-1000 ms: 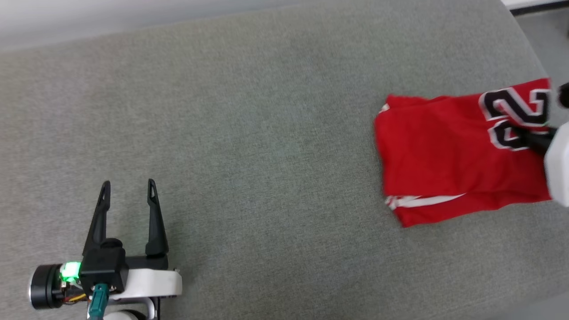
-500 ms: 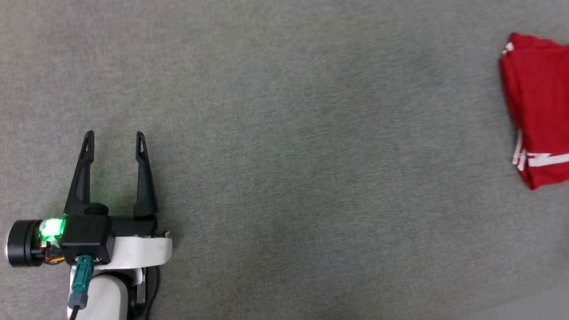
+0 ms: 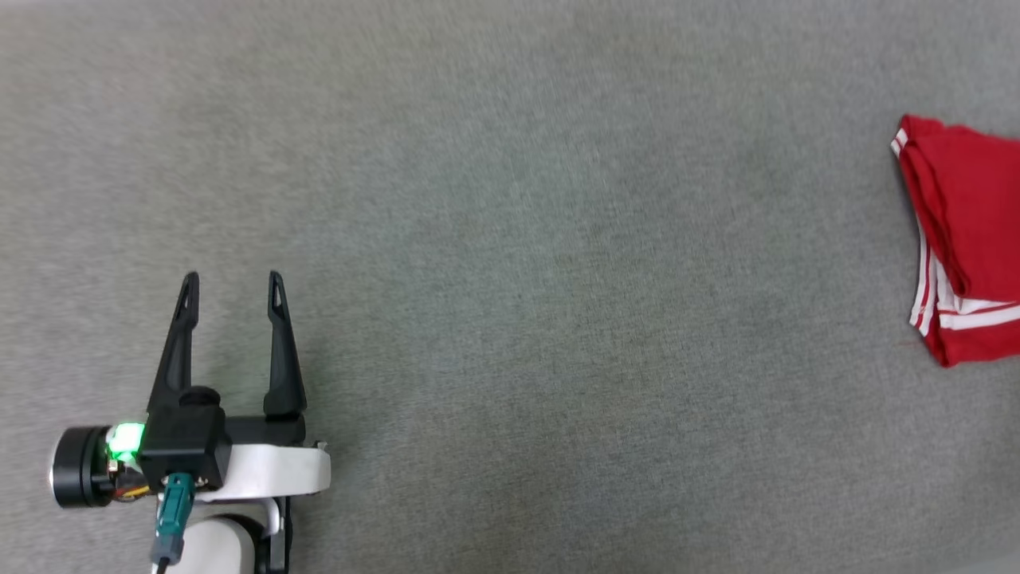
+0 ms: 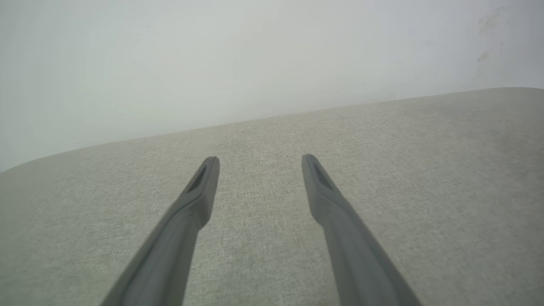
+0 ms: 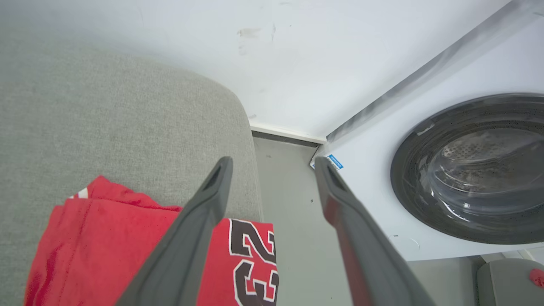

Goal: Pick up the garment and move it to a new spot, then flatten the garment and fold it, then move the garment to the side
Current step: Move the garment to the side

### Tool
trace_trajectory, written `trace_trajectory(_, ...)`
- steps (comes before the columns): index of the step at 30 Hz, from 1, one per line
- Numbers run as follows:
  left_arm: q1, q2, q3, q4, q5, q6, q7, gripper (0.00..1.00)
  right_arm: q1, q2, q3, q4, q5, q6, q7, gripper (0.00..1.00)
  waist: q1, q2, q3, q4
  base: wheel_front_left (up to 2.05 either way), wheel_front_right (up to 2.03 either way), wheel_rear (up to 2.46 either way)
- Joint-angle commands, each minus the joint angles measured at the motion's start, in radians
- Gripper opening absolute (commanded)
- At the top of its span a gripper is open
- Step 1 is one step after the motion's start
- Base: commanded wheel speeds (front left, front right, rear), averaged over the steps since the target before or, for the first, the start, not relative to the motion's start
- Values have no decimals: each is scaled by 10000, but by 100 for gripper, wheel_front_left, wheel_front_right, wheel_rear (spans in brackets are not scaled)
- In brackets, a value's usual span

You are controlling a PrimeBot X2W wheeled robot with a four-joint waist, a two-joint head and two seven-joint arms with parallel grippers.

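Note:
The garment [image 3: 964, 247], a folded red jersey shirt with white striped trim, lies at the right edge of the grey cushioned surface [image 3: 510, 263] in the head view. From the right wrist, the garment [image 5: 106, 250] shows its black "23" print near the surface's end. My right gripper [image 5: 272, 163] hovers above it, open, its fingers apart with nothing between them. At the lower left of the head view my left gripper [image 3: 233, 281] stands open over bare fabric, far from the garment. Its own wrist view shows the left gripper [image 4: 260, 159] holding nothing.
A white washing machine [image 5: 425, 140] with a dark round door [image 5: 471, 170] stands just beyond the surface's right end, across a narrow strip of grey floor [image 5: 289, 204]. A pale wall [image 4: 255, 59] runs behind the surface.
My right gripper has opened and let go of the garment, which now lies free. The head camera has turned left, so the garment sits at that view's right edge.

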Motion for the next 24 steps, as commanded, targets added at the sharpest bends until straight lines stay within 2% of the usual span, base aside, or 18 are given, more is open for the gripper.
trace_trajectory(1, 158, -46, 17, 26, -65, 47, -21, 100, -40, 250, -114, -173, -213, -16, -344, 100, 0, 0, -507, 214, 0, 0, 0)
trace_trajectory(6, 603, -209, 58, 112, -156, 96, -21, 100, 422, 1225, -886, -1207, -1046, -17, -2329, 100, 0, 0, -1267, 515, 0, 0, 0)
trace_trajectory(9, 862, -307, 70, 160, -198, 90, -21, 100, 785, 1971, -1094, -1911, -1320, -14, -3086, 100, 0, 0, -1625, 725, 0, 0, 0)
trace_trajectory(19, 1473, -560, 114, 331, -269, 102, -21, 100, 3144, 4204, -1145, -4806, -919, -16, -3446, 100, 0, 0, -2471, 1274, 0, 0, 0)
trace_trajectory(24, 1659, -648, 87, 432, -252, 34, -21, 100, 4642, 4759, -1190, -5435, -495, -14, -3450, 100, 0, 0, -2783, 1424, 0, 0, 0)
